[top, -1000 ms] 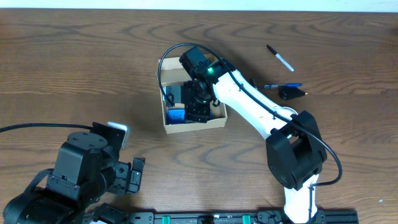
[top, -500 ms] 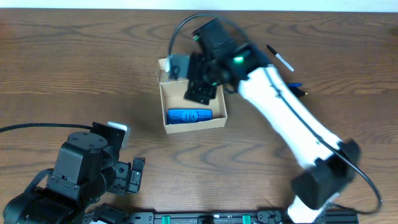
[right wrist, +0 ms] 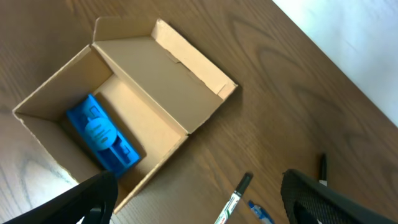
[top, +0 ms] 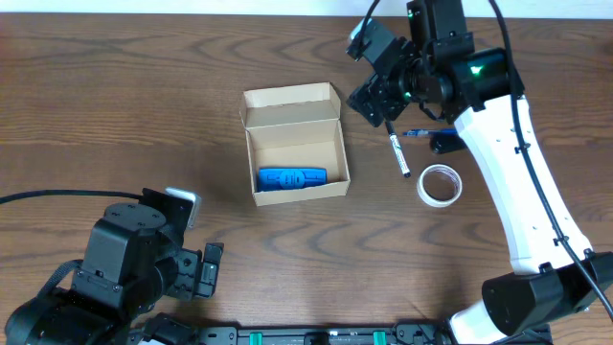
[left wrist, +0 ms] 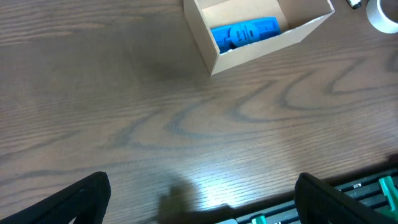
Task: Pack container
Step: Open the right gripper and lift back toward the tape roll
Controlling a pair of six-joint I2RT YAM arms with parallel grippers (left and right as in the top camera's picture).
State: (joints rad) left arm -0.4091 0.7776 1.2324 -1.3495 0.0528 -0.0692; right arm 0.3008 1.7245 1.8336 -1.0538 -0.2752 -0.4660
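You see a plain tan container (top: 292, 117) and a bright blue item (top: 292, 177) against the dark brown wood-grain table (top: 115, 105). Your tape roll (top: 426, 195) is white, the marker (top: 398, 155) white with a black cap, the pen (top: 421, 132) blue.

Bright even light, soft glare on table (left wrist: 124, 124) under my left tool (left wrist: 202, 208), its dark fingers (left wrist: 81, 199) blurred

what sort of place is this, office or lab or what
Probably a robotics lab bench dressed as a desk: a white robot arm and a black robot arm stand at a wood-grain table, with a marker and tape roll beside an open cardboard box.
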